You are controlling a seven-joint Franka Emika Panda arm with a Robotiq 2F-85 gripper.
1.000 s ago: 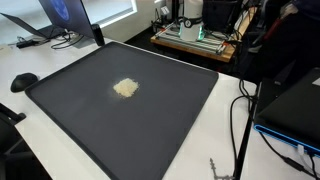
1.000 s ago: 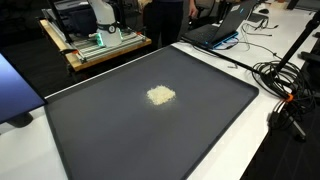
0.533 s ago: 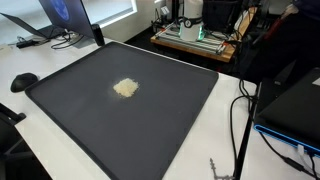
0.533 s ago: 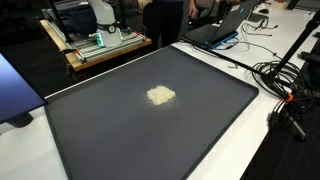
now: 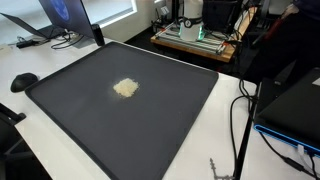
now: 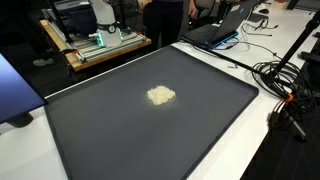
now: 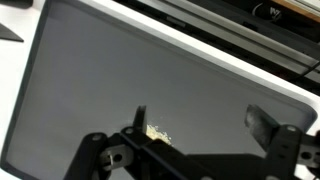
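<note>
Spread gripper (image 7: 200,125) above a pale heap (image 7: 157,132) on a dark mat (image 7: 90,80).
Its 2 fingers stand wide apart, holding nothing; the heap shows just beside 1 fingertip, well apart from the other. The gripper hangs over the mat, tilted down toward it. In both exterior views the heap (image 5: 125,88) (image 6: 160,95) lies near the mat's middle, away from every edge.

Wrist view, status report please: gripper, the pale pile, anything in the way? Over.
Gripper open, empty, above dark mat. Pale pile on mat, untouched. Cables lie off the mat, away from pile.
</note>
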